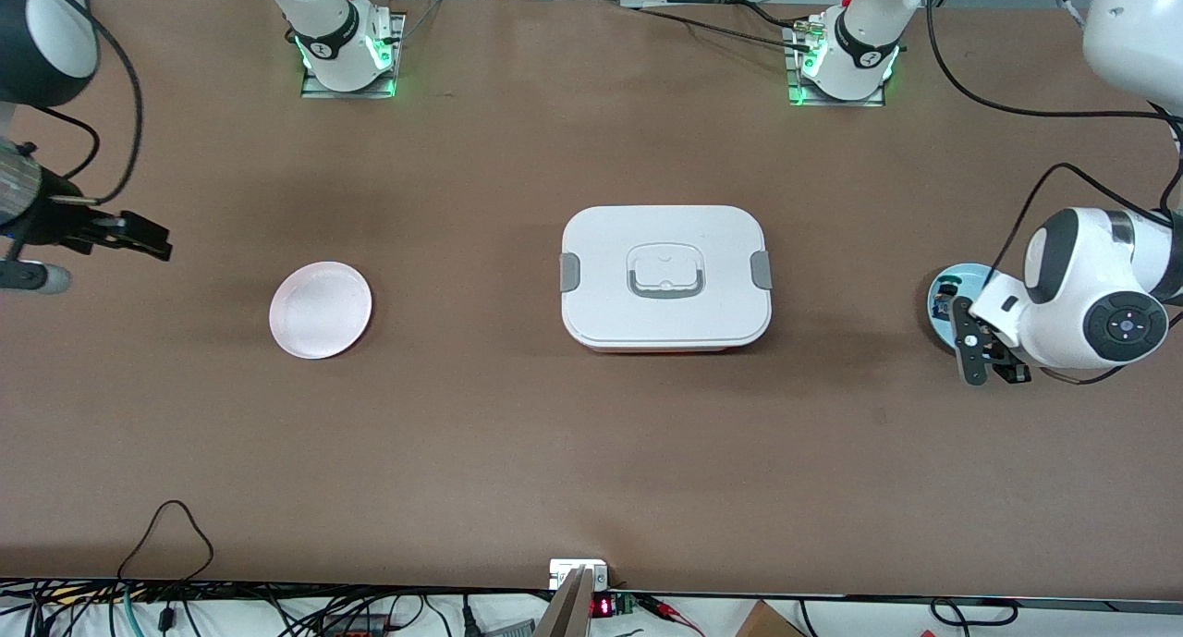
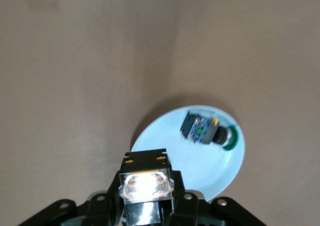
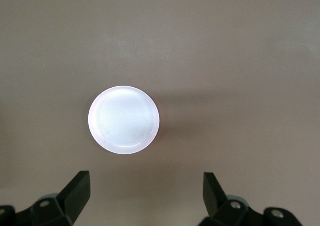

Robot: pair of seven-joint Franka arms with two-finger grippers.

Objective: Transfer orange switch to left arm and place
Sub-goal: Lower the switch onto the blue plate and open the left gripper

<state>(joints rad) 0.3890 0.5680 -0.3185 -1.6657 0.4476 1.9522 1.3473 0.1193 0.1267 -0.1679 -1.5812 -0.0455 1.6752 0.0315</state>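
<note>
the left gripper (image 1: 993,374) hangs over the blue plate's (image 1: 945,290) rim, clamped on the orange switch (image 2: 146,185). a blue switch (image 2: 202,129) lies on that plate. the right gripper (image 1: 152,239), spread wide and empty, waits over bare table near the pink plate (image 1: 321,310). the box (image 1: 665,276) sits between the plates, well apart from both.

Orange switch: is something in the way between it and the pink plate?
Yes. The box sits mid-table, right between them. The left gripper holds the orange switch over the blue plate. The pink plate lies toward the right arm's end, where the open right gripper waits.
</note>
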